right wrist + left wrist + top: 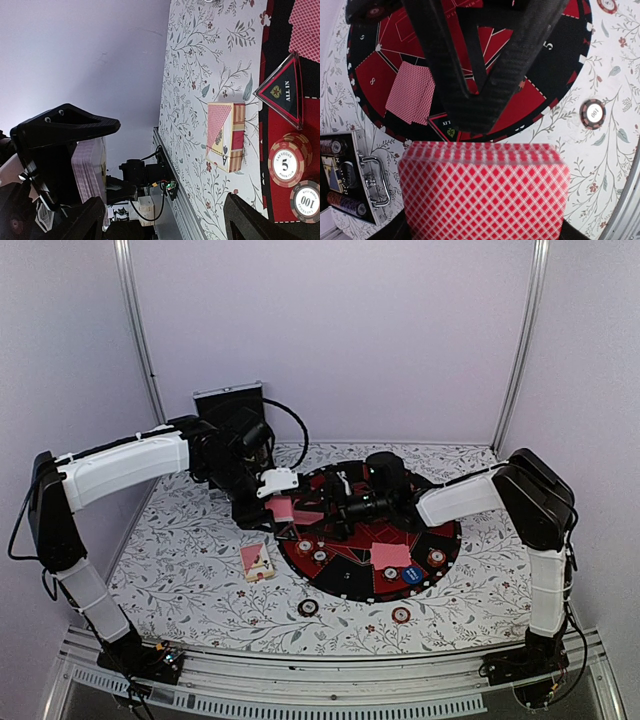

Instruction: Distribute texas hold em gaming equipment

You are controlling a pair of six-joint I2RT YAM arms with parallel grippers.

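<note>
1. The table (200,590) is carrying a floral cloth. The round mat (345,585), red and black, is lying at its middle.
2. The black case (228,405) is sitting at the far edge, behind the left arm.
3. The left gripper (281,508) is hovering over the mat's left rim. Its fingers are clamping the deck (485,195) of pink-backed cards by its sides.
4. The right gripper (328,512) is reaching in from the right, just beside the deck. In the right wrist view its fingers are standing spread apart, with nothing pinched between them.
5. The card box (257,562) is lying flat on the cloth, just beside the mat's left rim.
6. The dealt cards (390,555) are lying face down on the mat's near right part.
7. The ALL IN marker (285,90) is lying on the mat, near the box.
8. The blue button (412,575) is sitting just beside the dealt cards.
9. The chip marked 5 (290,161) and the chip marked 100 (306,200) are lying side by side on the mat.
10. The dark chip (308,607) and the red chip (400,615) are lying on the cloth, near the mat's front rim.
</note>
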